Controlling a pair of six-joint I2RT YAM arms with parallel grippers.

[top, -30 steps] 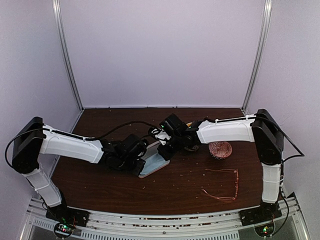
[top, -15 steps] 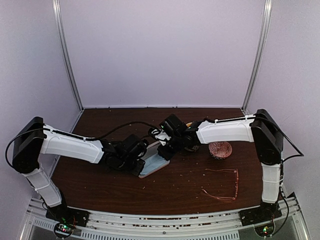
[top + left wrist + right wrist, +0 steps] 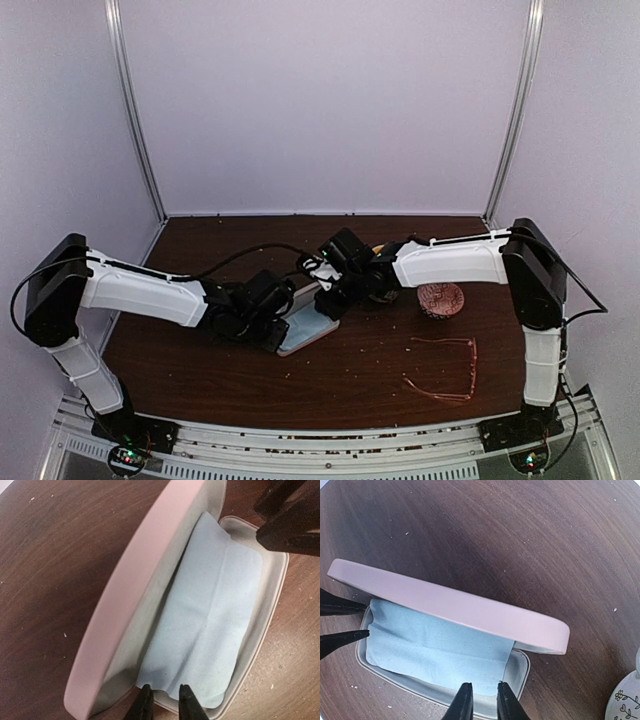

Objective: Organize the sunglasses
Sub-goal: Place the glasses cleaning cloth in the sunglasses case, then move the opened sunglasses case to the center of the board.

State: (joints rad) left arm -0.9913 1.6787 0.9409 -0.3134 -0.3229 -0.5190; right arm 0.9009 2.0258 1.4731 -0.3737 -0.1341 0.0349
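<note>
The sunglasses (image 3: 441, 371), thin reddish-pink wire frames, lie on the table at the front right, away from both grippers. The pink case (image 3: 306, 325) stands open mid-table with a light blue cloth (image 3: 210, 615) in its white tray. Its lid (image 3: 450, 611) stands up along the far side. My left gripper (image 3: 164, 700) sits at the case's left end, jaws a narrow gap apart over the cloth's edge and the rim. My right gripper (image 3: 481, 700) sits at the opposite end, jaws also a narrow gap apart over the rim (image 3: 520, 672). Neither visibly grips anything.
A patterned mug (image 3: 440, 298) stands right of the case, behind the sunglasses; its edge shows in the right wrist view (image 3: 625, 700). Crumbs dot the dark wood table (image 3: 350, 380). Purple walls with metal posts (image 3: 135, 110) enclose the back and sides.
</note>
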